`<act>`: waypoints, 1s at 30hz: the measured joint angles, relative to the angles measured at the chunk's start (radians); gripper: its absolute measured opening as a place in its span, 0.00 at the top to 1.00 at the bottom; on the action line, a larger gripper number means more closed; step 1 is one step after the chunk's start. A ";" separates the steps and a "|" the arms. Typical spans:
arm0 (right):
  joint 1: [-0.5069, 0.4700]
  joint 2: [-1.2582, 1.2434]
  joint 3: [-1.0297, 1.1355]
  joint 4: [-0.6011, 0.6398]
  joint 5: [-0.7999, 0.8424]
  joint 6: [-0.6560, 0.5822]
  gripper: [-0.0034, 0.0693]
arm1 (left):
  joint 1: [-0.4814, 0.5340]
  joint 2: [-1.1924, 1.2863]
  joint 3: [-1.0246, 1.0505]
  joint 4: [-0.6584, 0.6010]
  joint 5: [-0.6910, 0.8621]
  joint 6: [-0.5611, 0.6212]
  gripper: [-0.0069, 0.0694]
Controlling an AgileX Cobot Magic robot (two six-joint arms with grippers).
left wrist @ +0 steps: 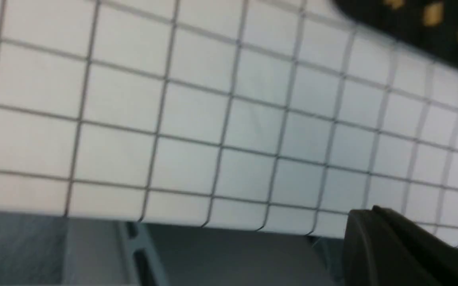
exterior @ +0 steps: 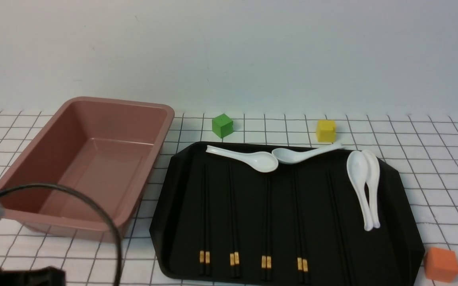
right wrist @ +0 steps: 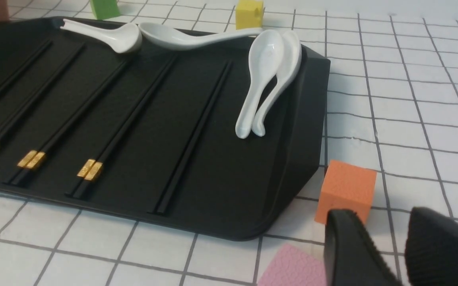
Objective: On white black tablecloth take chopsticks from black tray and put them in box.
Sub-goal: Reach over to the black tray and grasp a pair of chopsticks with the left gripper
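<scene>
Black chopsticks in a black tray, both end effectors away from them

Five pairs of chopsticks (exterior: 269, 230) lie lengthwise in the black tray (exterior: 410, 238); the box (exterior: 149, 159) stands beside it, on the robot's left. The left end effector (left wrist: 366, 212) is closed and appears to hold nothing, above the tablecloth (left wrist: 197, 107) near the tray's edge. The right end effector (right wrist: 382, 212) is open, its fingers apart near the orange cube (right wrist: 348, 188).

The transfer is judged to be at its outset. The left jaws would have to part before any pick; descending closed, they could press or scatter a pair. Because the sticks are thin and close together, an off-centre grasp may catch only one. The far ends of the middle pair reach the white spoon (exterior: 264, 162), perhaps beneath its bowl, though the dark ground makes this hard to tell; lifting them could drag the spoon. A low carry could strike the box's flared rim, twisting the sticks loose.
</scene>
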 joint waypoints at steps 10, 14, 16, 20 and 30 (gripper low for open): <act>0.000 0.000 0.000 0.000 0.000 0.000 0.62 | -0.215 0.592 -0.334 -0.086 -0.078 0.127 0.93; 0.000 0.000 0.000 0.000 0.000 0.000 0.62 | -0.280 0.706 -0.438 -0.030 -0.122 0.024 0.93; 0.000 0.000 0.000 0.000 0.000 0.000 0.62 | -0.296 0.756 -0.482 0.011 -0.138 -0.031 0.92; 0.000 0.000 0.000 0.000 0.000 -0.001 0.62 | -0.300 0.857 -0.567 0.058 -0.171 -0.087 0.85; 0.000 0.000 0.000 0.000 0.000 -0.002 0.62 | -0.300 0.986 -0.649 0.110 -0.274 -0.093 0.57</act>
